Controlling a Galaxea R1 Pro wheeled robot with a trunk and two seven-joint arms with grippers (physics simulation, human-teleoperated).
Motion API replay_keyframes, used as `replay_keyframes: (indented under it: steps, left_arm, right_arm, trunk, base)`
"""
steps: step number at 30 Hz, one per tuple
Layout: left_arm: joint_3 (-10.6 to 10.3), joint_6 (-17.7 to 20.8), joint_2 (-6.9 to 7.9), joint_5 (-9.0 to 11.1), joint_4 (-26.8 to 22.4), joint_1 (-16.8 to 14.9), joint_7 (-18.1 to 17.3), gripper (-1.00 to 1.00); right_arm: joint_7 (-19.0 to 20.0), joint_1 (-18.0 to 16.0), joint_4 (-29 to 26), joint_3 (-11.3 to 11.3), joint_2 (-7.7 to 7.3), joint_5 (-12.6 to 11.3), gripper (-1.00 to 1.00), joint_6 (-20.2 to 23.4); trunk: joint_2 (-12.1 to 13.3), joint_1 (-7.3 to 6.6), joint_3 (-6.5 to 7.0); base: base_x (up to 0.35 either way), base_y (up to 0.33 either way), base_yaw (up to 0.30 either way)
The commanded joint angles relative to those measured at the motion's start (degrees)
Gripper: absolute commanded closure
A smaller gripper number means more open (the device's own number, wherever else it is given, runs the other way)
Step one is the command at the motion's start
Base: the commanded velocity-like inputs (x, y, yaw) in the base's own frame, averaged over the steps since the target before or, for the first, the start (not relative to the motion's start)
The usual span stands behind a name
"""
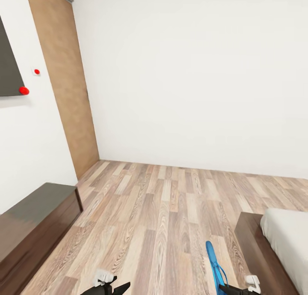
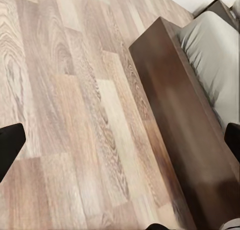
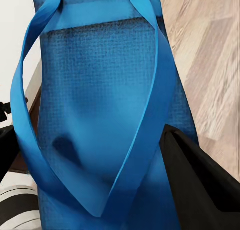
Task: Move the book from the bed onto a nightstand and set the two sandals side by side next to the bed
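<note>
From the head view, far left, the long low dark-wood cabinet (image 1: 34,226) plays no part. My left end effector (image 2: 120,145) hangs spread and empty over the plank floor (image 1: 162,218). My right end effector (image 3: 100,155) is clamped on one blue sandal (image 3: 100,104) beside the bed (image 1: 273,243), near right. Sandal placement, I judge, is pending.

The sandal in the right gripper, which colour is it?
Bright blue, straps too; the sandal shows best in the right wrist view.
</note>
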Motion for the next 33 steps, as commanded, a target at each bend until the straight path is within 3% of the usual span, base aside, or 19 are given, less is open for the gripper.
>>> replay_keyframes:
  steps: [1,25,33]
  left_arm:
    - [0.1,0.6,-0.01,0.3,0.0,0.0,-0.3,-1.00]
    - [0.2,0.6,0.00,0.3,0.0,0.0,-0.3,-1.00]
    - [0.2,0.6,-0.01,0.3,0.0,0.0,-0.3,-1.00]
  right_arm:
    - [0.1,-0.1,0.0,-0.1,0.00,0.1,1.00,0.0]
    - [0.1,0.0,0.1,-0.1,0.00,0.1,1.00,0.0]
    - [0.1,-0.1,0.1,-0.1,0.00,0.1,1.00,0.0]
  trunk:
    - [0.0,-0.01,-0.06]
    - [0.0,-0.01,-0.06]
    - [0.0,-0.01,-0.06]
  base:
    - [0.000,0.000,-0.263]
    - [0.000,0.000,-0.261]
    - [0.000,0.000,-0.036]
